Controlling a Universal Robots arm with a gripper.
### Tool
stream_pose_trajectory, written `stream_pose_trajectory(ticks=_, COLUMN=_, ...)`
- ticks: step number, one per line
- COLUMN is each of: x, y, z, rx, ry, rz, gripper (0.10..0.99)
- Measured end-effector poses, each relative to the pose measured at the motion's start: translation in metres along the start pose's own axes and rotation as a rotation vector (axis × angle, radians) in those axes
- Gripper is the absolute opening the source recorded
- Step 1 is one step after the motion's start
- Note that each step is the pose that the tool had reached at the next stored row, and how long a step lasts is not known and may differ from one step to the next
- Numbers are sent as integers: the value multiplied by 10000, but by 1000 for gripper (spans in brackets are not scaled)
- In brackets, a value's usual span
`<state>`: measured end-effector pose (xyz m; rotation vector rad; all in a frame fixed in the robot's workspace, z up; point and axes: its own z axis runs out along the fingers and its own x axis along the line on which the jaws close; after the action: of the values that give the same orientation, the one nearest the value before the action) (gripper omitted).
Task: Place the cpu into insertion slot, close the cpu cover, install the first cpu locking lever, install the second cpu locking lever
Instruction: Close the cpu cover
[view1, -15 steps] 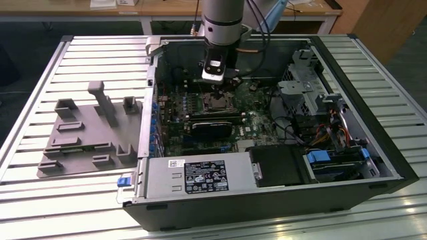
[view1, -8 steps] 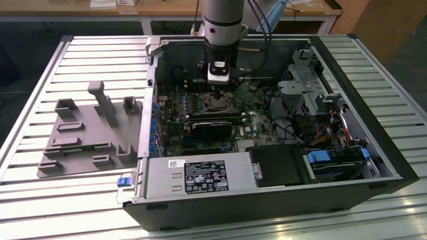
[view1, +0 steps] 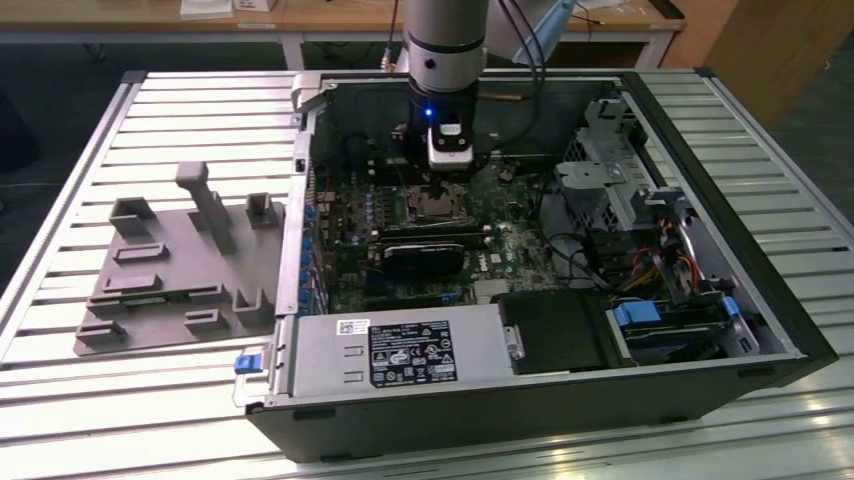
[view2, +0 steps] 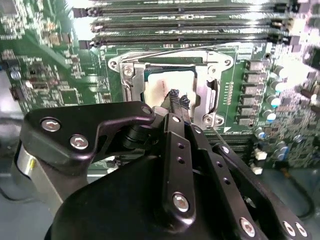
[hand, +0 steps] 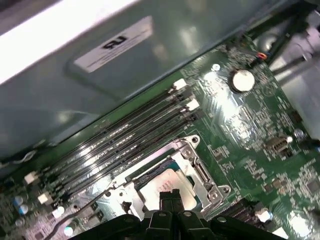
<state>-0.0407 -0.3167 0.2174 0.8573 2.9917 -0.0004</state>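
Silver cpu (view2: 160, 80) lies in insertion slot (view2: 129, 85) under closed jaws; memory slots (view2: 185, 22) beside.

1. I saw the arm (view1: 445, 40) as a silver-grey cylinder, with a dark band and a small blue light (view1: 427, 110) low on it.
2. A white block (view1: 450, 141) sat beneath that.
3. The claw (view2: 178, 100) was matt black, its links studded with silver screws (view2: 50, 124).
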Motion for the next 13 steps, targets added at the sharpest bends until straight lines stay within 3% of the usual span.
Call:
stream_pose_trajectory(ticks=12, x=0, y=0, z=12, rx=-62, ry=17, rz=-2174, gripper=106)
stream_pose_trajectory(ticks=13, x=0, y=0, z=14, rx=-72, ry=20, rz=-2549, gripper=106)
